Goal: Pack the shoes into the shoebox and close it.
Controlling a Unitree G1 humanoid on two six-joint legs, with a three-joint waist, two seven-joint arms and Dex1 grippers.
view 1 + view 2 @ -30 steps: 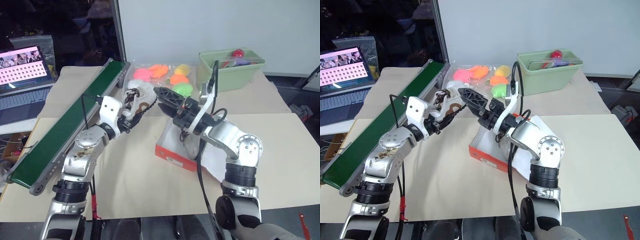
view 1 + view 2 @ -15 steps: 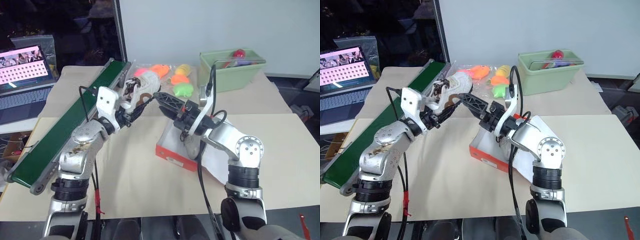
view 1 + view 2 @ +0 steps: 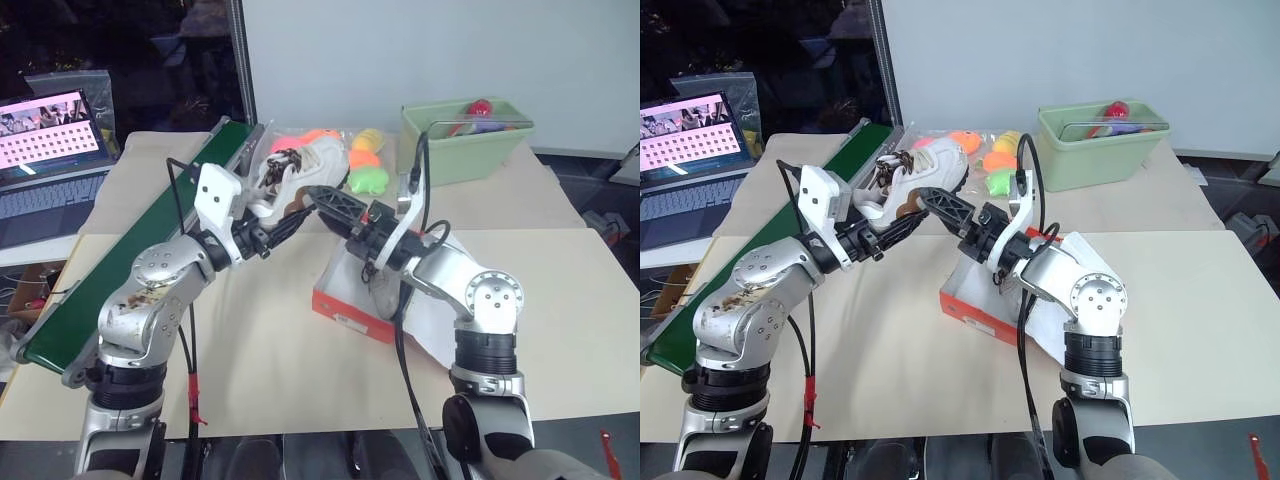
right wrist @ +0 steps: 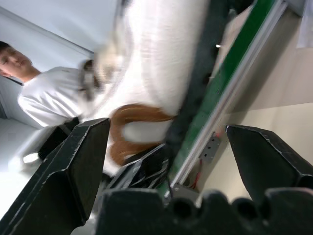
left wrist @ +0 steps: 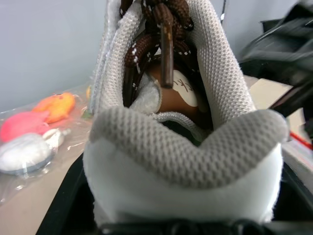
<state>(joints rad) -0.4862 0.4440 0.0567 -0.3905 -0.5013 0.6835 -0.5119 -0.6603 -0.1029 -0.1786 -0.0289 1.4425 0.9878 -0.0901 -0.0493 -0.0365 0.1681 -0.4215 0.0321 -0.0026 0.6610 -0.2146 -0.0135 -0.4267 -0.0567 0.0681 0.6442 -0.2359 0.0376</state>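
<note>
A cream-white shoe with brown laces was held clenched in the left gripper, lifted clear of the table at the far left of the shoebox. In the left wrist view the heel collar and laces were seen close up between the black fingers. The right gripper was seen with its jaws spread wide, empty, its tip just beside the shoe's underside; whether it was touching could not be told. The shoebox lay open on the table beneath the right arm, and a second pale shoe appeared to be lying inside it already, though largely hidden by the arm. Packaged soft toys and a green bin were set at the far side, a green conveyor at the left.

The step in hand was judged to be a handover or a carry of the shoe toward the box. The next move would call for the shoe to be brought right and near, over the open box, and lowered beside the other before the lid is folded.
</note>
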